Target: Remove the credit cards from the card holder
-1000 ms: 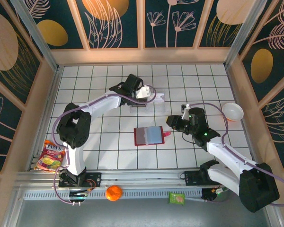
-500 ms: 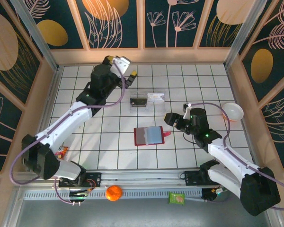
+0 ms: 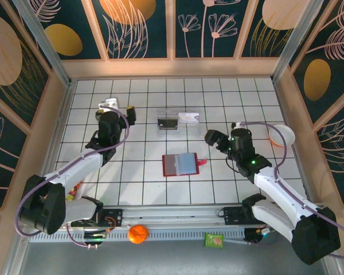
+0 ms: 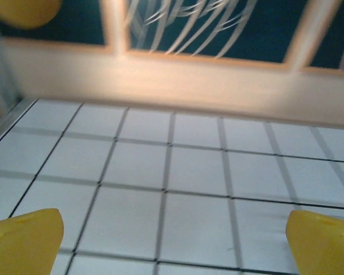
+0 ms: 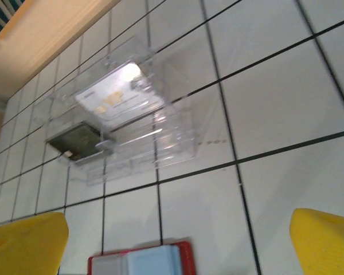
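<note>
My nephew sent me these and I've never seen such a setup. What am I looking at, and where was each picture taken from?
Two robot arms are bolted at the near edge of a tiled table. One picture looks down from above. The other two come from a camera on each wrist, with yellow fingers at the bottom corners. The left tool and the right tool are both open and hold nothing. On the table lies an open red card holder. Beyond it, a clear tray holds a dark card and a pale card. A white bowl sits to the right.
</note>
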